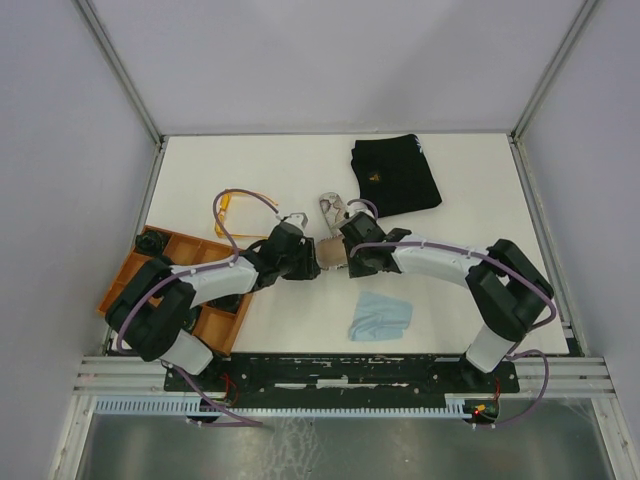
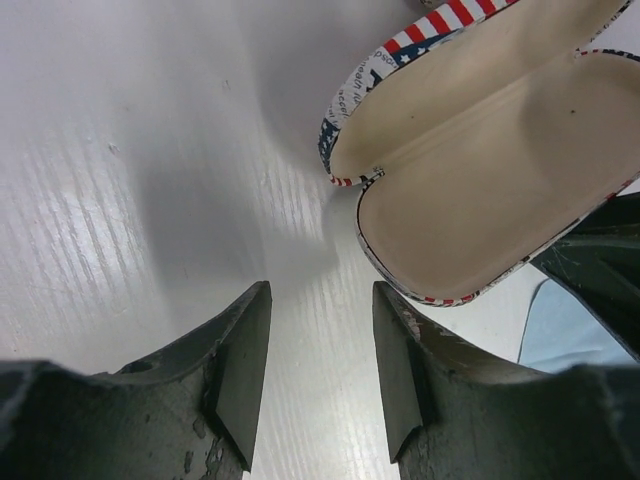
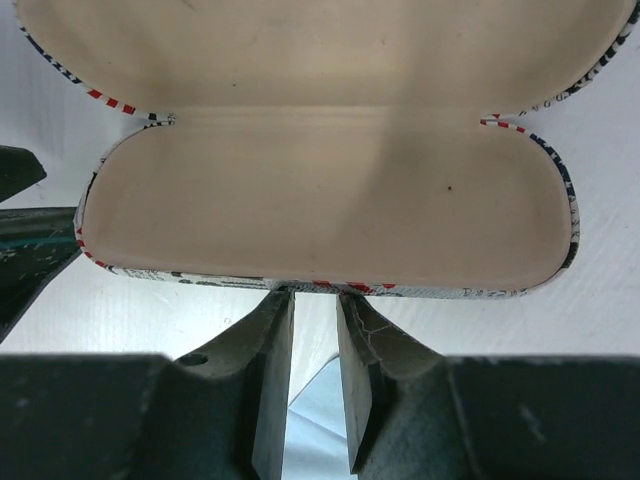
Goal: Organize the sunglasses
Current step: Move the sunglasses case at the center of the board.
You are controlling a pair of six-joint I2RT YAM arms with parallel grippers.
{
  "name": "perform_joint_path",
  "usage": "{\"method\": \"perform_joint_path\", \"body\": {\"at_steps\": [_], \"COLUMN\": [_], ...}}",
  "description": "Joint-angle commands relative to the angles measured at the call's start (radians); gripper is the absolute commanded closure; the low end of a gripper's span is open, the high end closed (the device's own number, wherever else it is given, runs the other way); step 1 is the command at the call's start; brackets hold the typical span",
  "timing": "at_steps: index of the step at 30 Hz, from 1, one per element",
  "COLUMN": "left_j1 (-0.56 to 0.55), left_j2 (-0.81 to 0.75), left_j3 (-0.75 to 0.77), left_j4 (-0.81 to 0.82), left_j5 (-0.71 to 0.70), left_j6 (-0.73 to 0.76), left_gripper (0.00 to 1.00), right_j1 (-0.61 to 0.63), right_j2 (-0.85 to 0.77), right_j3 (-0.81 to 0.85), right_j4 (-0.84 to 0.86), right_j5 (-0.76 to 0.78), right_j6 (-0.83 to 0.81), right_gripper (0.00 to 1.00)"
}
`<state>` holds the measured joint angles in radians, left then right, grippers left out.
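An oval printed glasses case (image 1: 330, 252) lies open mid-table with its cream lining up and nothing inside. My left gripper (image 1: 308, 260) is on its left and my right gripper (image 1: 344, 254) on its right. The left wrist view shows the left gripper (image 2: 320, 290) open over bare table, with the case (image 2: 480, 190) off to the upper right. In the right wrist view the right gripper (image 3: 315, 297) has a narrow empty gap, its tips against the near rim of the case (image 3: 320, 200). The orange-amber sunglasses (image 1: 229, 211) lie behind the left arm. The white-framed sunglasses (image 1: 333, 208) lie just behind the case.
An orange divided tray (image 1: 180, 250) sits at the left edge under the left arm. A black cloth bag (image 1: 395, 172) lies at the back right. A light blue cloth (image 1: 381, 316) is in front of the right gripper, also seen between the right fingers (image 3: 315, 425).
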<state>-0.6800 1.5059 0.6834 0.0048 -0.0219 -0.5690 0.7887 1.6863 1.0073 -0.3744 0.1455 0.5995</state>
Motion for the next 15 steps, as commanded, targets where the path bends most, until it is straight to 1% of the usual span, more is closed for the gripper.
{"method": "perform_joint_path", "body": {"at_steps": [1, 6, 9, 12, 15], "left_j1": [0.017, 0.026, 0.026, 0.027, 0.027], "left_j2": [-0.003, -0.073, -0.129, -0.197, -0.265], "left_j3": [0.041, 0.024, 0.002, -0.020, -0.049], "left_j4": [0.041, 0.026, 0.006, -0.014, -0.030], "left_j5": [-0.036, -0.075, -0.099, -0.112, -0.095], "left_j6": [0.038, 0.023, 0.019, 0.024, 0.027], "left_gripper": [0.48, 0.48, 0.47, 0.47, 0.46], "right_j1": [-0.008, -0.009, -0.009, -0.009, -0.009], "right_j2": [0.015, 0.029, 0.009, -0.053, -0.151], "right_j3": [0.050, 0.065, 0.063, 0.022, -0.036], "right_j4": [0.053, 0.077, 0.081, 0.091, 0.082], "right_j5": [-0.020, -0.032, -0.040, -0.051, -0.046], "right_j6": [-0.014, -0.011, -0.016, -0.032, -0.049], "right_gripper": [0.68, 0.67, 0.66, 0.63, 0.59]}}
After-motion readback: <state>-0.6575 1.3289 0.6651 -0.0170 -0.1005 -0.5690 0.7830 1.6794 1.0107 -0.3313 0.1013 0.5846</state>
